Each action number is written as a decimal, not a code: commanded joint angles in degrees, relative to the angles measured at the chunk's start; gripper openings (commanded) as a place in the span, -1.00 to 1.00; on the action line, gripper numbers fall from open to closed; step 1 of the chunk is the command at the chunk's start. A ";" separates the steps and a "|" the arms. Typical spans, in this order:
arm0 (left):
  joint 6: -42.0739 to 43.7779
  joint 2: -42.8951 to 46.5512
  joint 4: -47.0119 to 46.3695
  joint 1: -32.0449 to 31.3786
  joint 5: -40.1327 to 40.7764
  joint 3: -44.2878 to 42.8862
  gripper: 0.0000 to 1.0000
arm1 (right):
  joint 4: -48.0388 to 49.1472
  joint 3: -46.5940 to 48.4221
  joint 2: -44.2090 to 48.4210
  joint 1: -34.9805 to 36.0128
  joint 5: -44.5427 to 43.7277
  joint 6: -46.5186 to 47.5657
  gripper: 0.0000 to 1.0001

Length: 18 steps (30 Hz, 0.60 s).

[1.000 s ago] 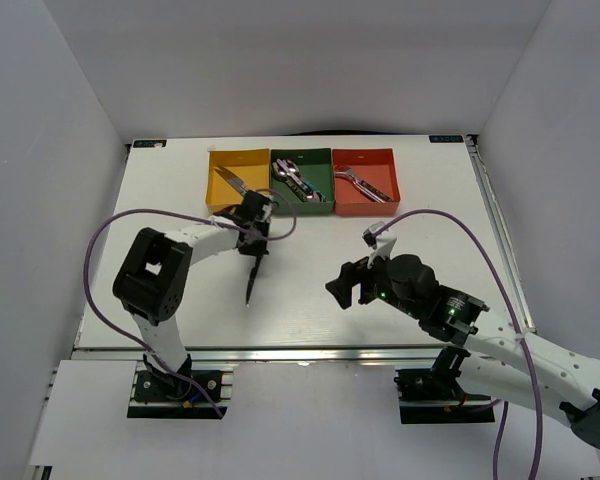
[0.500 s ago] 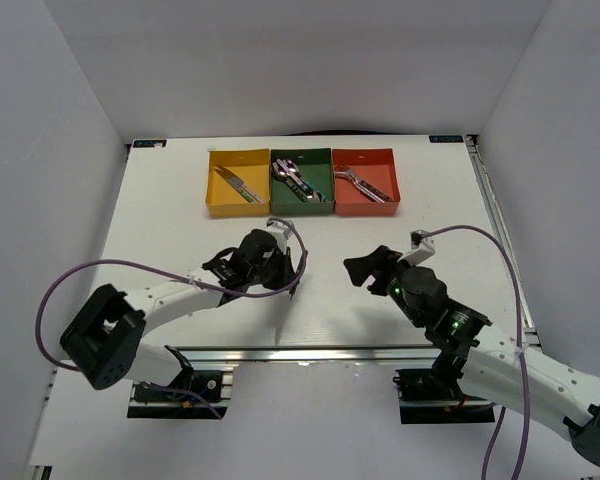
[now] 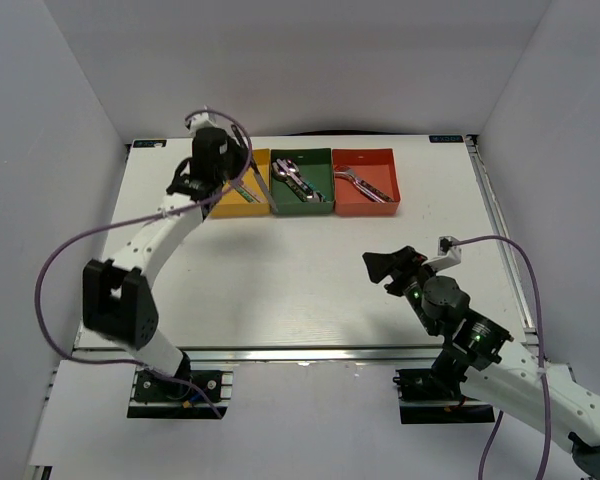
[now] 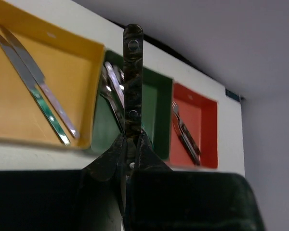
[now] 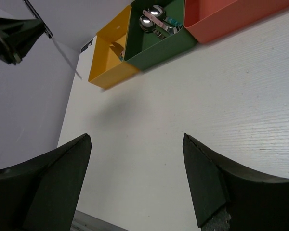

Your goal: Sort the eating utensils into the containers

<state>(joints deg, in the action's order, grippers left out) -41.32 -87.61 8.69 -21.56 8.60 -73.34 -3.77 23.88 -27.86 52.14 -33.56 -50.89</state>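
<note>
From above: my left arm reaches to the far side of the white surface [image 3: 280, 270]. My left end effector [image 3: 230, 170] hangs over the yellow bin [image 3: 245, 210], clamped on a knife [image 3: 254, 182] whose thin blade slants over the edge this bin shares with its neighbour. The green bin [image 3: 325, 165] sits in the middle of the row and holds spoons [image 3: 298, 182]. The red bin [image 3: 380, 165] on the right holds a fork [image 3: 365, 185]. The three bins stand side by side, touching. My right end effector [image 3: 385, 272] is high over the bare surface, well apart from the bins, its fingers spread.

From my left wrist: my fingers [image 4: 111, 161] pinch the knife's dark patterned handle, which stands straight up in the frame. Below lie all three bins. Two knives [image 4: 38, 101] rest side by side in the yellow one, and the fork shows in the red one.

From my right wrist: my two fingers [image 5: 48, 183] stand wide apart with nothing between them, only white surface. At the top the bins run yellow, green, red, with spoon bowls shining in the green. At the top left, my left end effector holds the knife, the blade slanting down in front of the side wall.
</note>
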 commanded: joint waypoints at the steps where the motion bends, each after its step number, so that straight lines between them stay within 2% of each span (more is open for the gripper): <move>1: -1.40 -7.82 3.18 4.15 2.03 -11.34 -1.00 | -3.87 2.93 2.01 -0.20 -3.53 1.06 0.63; 7: -0.08 -21.71 3.26 11.01 0.19 -23.49 -1.00 | -7.04 4.51 4.04 -0.20 -4.41 4.48 0.64; 11: -0.08 -26.55 0.64 13.21 -2.09 -25.10 -1.00 | -7.39 5.04 4.48 -0.28 -4.50 5.98 0.64; 18: 0.01 -29.01 -4.29 13.74 -2.53 -22.72 -1.00 | -7.30 6.35 3.78 -0.20 -3.09 7.83 0.64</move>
<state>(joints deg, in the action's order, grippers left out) -41.45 -118.85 8.93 -7.57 7.60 -95.77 -11.22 27.38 -23.99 52.12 -36.01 -44.71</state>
